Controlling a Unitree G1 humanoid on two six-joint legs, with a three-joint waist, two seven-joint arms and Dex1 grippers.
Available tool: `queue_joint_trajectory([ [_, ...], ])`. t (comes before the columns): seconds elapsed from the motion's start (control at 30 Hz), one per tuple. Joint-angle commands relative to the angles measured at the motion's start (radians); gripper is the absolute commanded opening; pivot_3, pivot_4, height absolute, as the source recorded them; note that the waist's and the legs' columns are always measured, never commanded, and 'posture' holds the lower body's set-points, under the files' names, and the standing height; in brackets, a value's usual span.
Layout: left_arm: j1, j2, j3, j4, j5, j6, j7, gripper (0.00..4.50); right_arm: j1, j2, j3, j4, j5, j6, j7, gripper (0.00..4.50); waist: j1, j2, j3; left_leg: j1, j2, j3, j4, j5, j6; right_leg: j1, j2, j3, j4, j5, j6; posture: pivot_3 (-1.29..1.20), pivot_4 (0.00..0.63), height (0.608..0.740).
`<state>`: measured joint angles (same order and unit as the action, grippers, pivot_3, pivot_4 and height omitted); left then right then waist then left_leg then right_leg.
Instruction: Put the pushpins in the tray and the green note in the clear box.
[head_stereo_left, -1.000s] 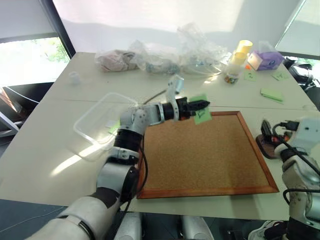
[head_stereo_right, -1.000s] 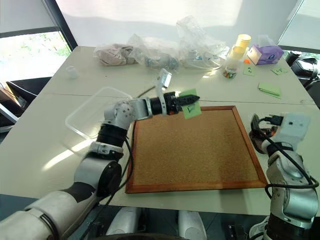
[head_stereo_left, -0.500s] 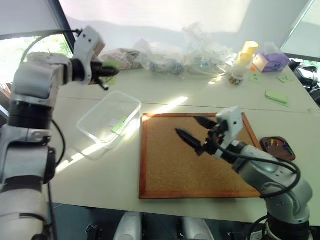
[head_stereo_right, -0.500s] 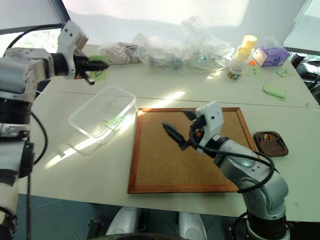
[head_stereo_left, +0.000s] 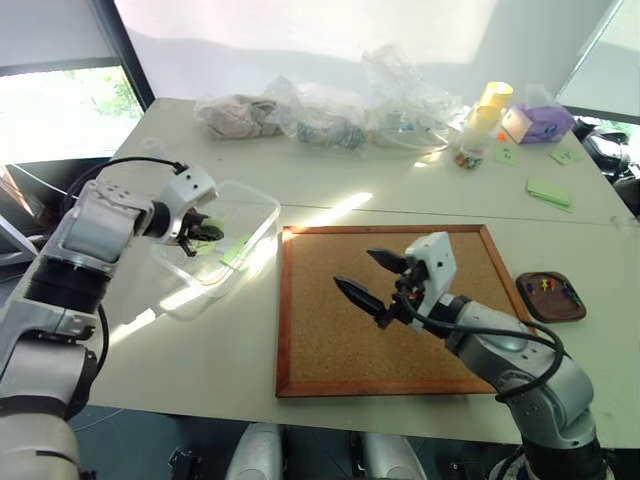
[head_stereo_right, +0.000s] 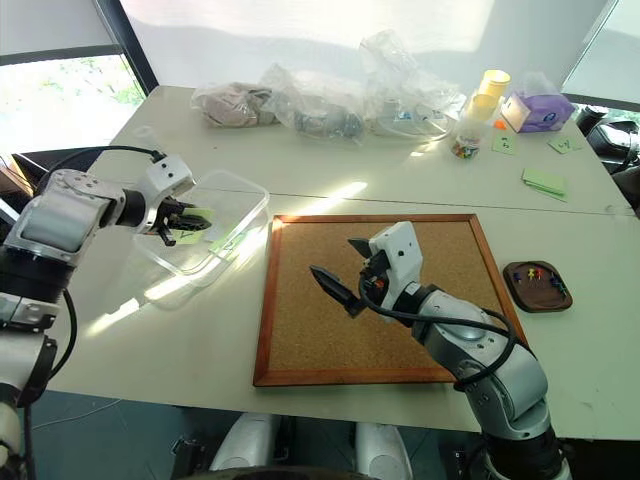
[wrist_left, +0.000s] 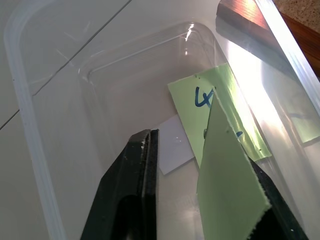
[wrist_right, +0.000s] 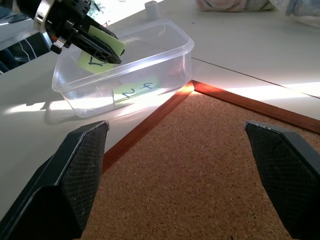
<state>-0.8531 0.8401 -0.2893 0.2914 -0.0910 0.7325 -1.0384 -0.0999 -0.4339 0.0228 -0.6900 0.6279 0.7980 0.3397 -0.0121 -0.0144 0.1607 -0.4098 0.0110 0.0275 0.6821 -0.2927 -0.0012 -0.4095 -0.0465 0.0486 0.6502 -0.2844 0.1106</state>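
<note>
My left gripper (head_stereo_left: 205, 232) reaches into the clear box (head_stereo_left: 262, 200) at the table's left. Its fingers (wrist_left: 135, 190) stand apart, so it is open. The green note (wrist_left: 227, 175) leans on edge against one finger, just above the box floor. Another green slip with blue marks (wrist_left: 200, 100) and a white slip (wrist_left: 175, 145) lie on that floor. My right gripper (head_stereo_left: 362, 275) hovers open and empty over the cork board (head_stereo_left: 400, 340). At the right sits the dark brown tray (head_stereo_left: 570, 312) with red, yellow and blue pushpins (head_stereo_left: 545, 285) inside.
Crumpled clear bags (head_stereo_left: 330, 110) line the table's far edge. Yellow cups (head_stereo_left: 487, 105), a purple tissue box (head_stereo_left: 540, 120), a green pad (head_stereo_left: 553, 190) and small green slips (head_stereo_left: 503, 153) lie at the far right. The wood-framed cork board takes up the middle.
My left gripper came down from high behind the box into it, and its fingers opened off the green note. The right gripper shifted slightly left over the board.
</note>
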Motion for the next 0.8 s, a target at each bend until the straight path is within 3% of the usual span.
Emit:
queue_joint_trajectory([
  [0.03, -0.014, 0.0, 0.047, -0.019, 0.007, -0.007, 0.018, 3.47, 0.011, -0.019, -0.039, -0.022, -0.003, -0.024, 0.01, 4.5, 0.0, 0.0, 0.0, 0.0, 0.0, 0.0, 0.0, 0.0, 0.0, 0.0, 0.0, 0.0, 0.0, 0.0, 0.0, 0.0, 0.15, 0.74],
  [0.1, -0.023, -0.003, 0.059, -0.005, 0.011, -0.015, 0.033, 4.33, 0.024, -0.031, -0.054, -0.021, -0.005, -0.027, 0.015, 4.5, 0.0, 0.0, 0.0, 0.0, 0.0, 0.0, 0.0, 0.0, 0.0, 0.0, 0.0, 0.0, 0.0, 0.0, 0.0, 0.0, 0.15, 0.74],
  [0.3, -0.014, 0.0, 0.064, -0.035, 0.015, -0.052, 0.006, 4.33, 0.036, -0.048, -0.088, -0.012, -0.007, -0.032, 0.026, 4.5, 0.0, 0.0, 0.0, 0.0, 0.0, 0.0, 0.0, 0.0, 0.0, 0.0, 0.0, 0.0, 0.0, 0.0, 0.0, 0.0, 0.15, 0.74],
  [0.43, -0.046, -0.065, 0.145, -0.013, -0.056, 0.082, 0.045, 4.33, 0.033, -0.045, -0.096, -0.005, -0.015, -0.038, 0.028, 4.5, 0.001, 0.0, 0.0, 0.0, 0.0, 0.0, 0.0, 0.0, 0.0, 0.0, 0.0, 0.0, 0.0, 0.0, 0.0, 0.0, 0.15, 0.74],
  [0.6, -0.048, -0.039, 0.138, -0.027, -0.048, 0.079, 0.028, 4.33, 0.039, -0.043, -0.107, -0.011, -0.016, -0.038, 0.018, 4.5, -0.004, 0.0, 0.0, 0.0, 0.0, 0.0, 0.0, 0.0, 0.0, 0.0, 0.0, 0.0, 0.0, 0.0, 0.0, 0.0, 0.15, 0.74],
  [0.8, -0.089, -0.019, 0.202, -0.047, -0.102, 0.057, -0.003, 4.33, 0.116, -0.046, -0.244, -0.072, 0.034, -0.039, -0.006, 4.5, 0.004, 0.0, 0.0, 0.0, 0.0, 0.0, 0.0, 0.0, 0.0, 0.0, 0.0, 0.0, 0.001, 0.0, 0.0, 0.0, 0.15, 0.74],
])
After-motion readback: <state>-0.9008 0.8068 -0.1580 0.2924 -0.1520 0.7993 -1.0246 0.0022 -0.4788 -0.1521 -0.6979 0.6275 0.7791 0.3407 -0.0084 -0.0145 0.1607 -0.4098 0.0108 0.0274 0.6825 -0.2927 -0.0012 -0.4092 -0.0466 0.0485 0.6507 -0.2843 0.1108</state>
